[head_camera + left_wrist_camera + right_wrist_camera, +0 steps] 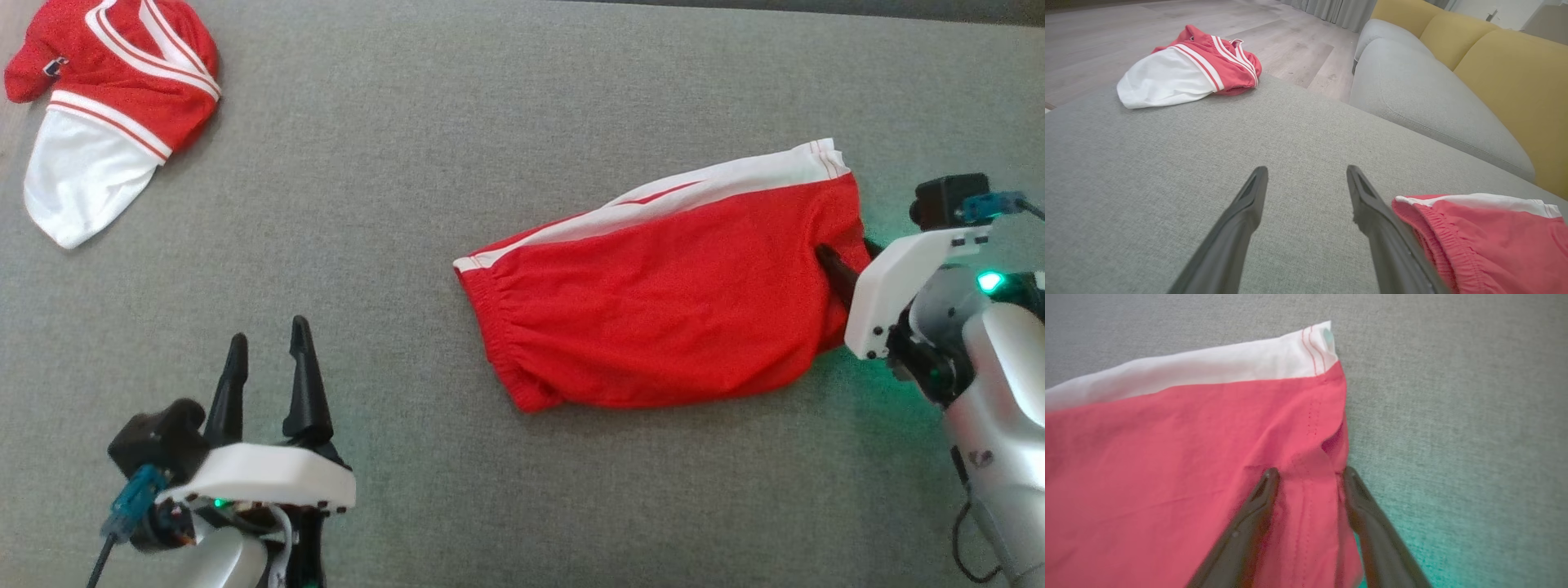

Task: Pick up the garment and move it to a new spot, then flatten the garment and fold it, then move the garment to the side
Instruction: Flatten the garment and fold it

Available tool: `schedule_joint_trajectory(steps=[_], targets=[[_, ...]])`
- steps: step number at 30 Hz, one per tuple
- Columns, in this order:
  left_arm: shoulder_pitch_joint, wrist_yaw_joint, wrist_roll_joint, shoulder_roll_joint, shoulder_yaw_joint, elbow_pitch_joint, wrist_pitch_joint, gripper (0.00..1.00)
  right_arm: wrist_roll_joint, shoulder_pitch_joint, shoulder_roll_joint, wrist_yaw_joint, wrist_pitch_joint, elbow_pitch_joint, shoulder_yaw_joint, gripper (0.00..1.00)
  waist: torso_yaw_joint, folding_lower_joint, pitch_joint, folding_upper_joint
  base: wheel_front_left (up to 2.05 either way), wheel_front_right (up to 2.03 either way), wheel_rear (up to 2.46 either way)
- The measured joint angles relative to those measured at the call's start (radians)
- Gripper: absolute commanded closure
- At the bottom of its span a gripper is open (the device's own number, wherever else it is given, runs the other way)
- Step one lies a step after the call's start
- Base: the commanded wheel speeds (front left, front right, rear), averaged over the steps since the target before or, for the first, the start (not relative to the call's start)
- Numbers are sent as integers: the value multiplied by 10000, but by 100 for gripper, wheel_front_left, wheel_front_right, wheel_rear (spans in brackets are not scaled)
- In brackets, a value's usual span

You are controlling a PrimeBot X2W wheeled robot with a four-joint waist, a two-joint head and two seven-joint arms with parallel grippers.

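- Right wrist view: the right gripper point(1310, 471) stands with its jaws apart, astride the leg hem of the red shorts point(1167, 477). One of its dark fingers point(1249, 526) lies on top of the red cloth and the other sits at the hem's outer edge. A loose strip of cloth lies between them and is not pinched.
- A green glow point(1404, 547) tints the grey cushion point(1453, 396) just beside that outer finger.
- In the head view the shorts lie spread on the cushion, right of centre. A white band point(718, 192) runs along their far edge. The gathered waistband point(490, 318) points toward the robot's left, and the leg hem is at the right gripper.
- The left gripper point(269, 331) is wide open and holds nothing. It is over bare cushion at the lower left of the head view. In the left wrist view the waistband end shows near one finger and does not touch it.
- A crumpled red-and-white jersey point(114, 90) lies at the cushion's far left corner, well apart from the shorts.
- Beyond the cushion the left wrist view shows a wooden floor point(1106, 32) and a sofa point(1412, 94) with a grey seat and a yellow back.
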Motion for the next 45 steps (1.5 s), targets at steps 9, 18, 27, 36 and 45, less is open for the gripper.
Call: schedule_joint_trajectory(steps=[9, 18, 27, 36, 45], targets=[[99, -105, -2, -12, -4, -29, -222, 0, -109, 589, 278, 0, -360, -464, -470, 100, -337, 0, -349, 0, 0, 0, 0], [594, -370, -104, -38, -234, 63, -332, 0, -508, 2718, 410, 0, -548, -2226, -1847, 100, -1284, 0, -924, 0, 0, 0, 0], [659, -374, -102, -59, -485, 92, -316, 0, -1304, 4171, 1475, 0, -174, -4065, -2861, 100, -1832, 1, -1118, 0, 0, 0, 0], [652, -445, -102, -90, -516, 178, -290, 0, -1716, 3375, 2219, 0, -188, -4422, -1848, 100, -1375, 1, -1231, 0, 0, 0, 0], [656, -449, -104, -219, -535, 244, -332, 0, -1379, 2092, 2537, 0, -186, -4155, 750, 100, -654, 1, -1329, 0, 0, 0, 0]])
